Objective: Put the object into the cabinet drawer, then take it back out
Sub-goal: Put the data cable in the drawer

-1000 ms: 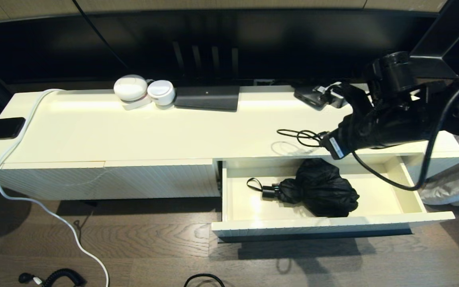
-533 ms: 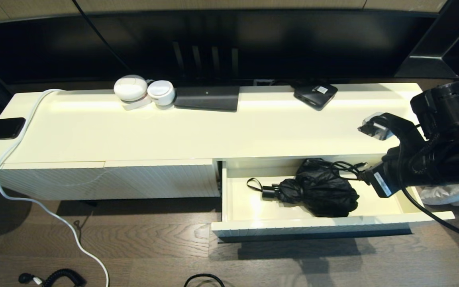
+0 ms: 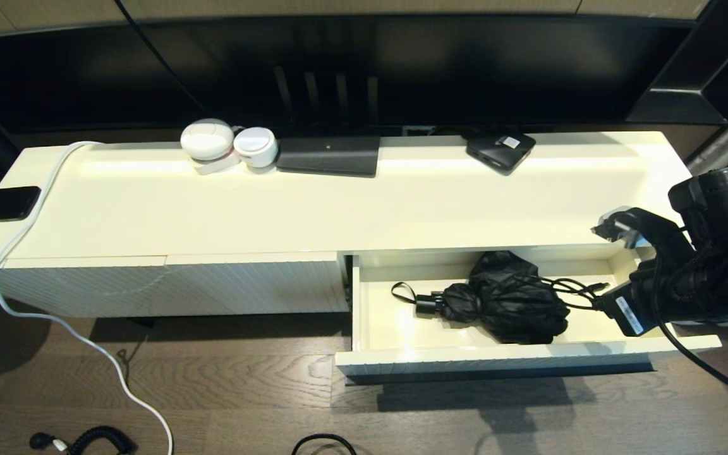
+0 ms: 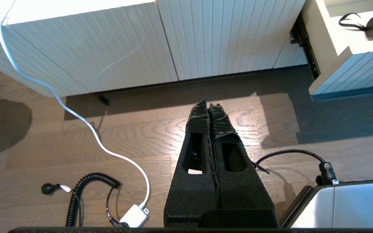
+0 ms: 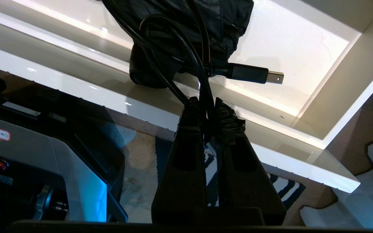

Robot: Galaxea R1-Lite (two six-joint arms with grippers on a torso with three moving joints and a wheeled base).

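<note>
Right gripper clamped on coiled black cable, hanging over open cabinet drawer, beside folded umbrella. Lower before release (plug overhangs, could snag). Left gripper parked high above floor, fingers together.

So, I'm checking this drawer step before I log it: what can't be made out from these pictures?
- Drawer handle: none shows on the cabinet drawer's front face.
- Cable in the right gripper: its far end is lost against the black umbrella.
- Drawer's back: tucked under the cabinet top.
- Left gripper, parked over the floor: shows only in its own wrist view.
</note>
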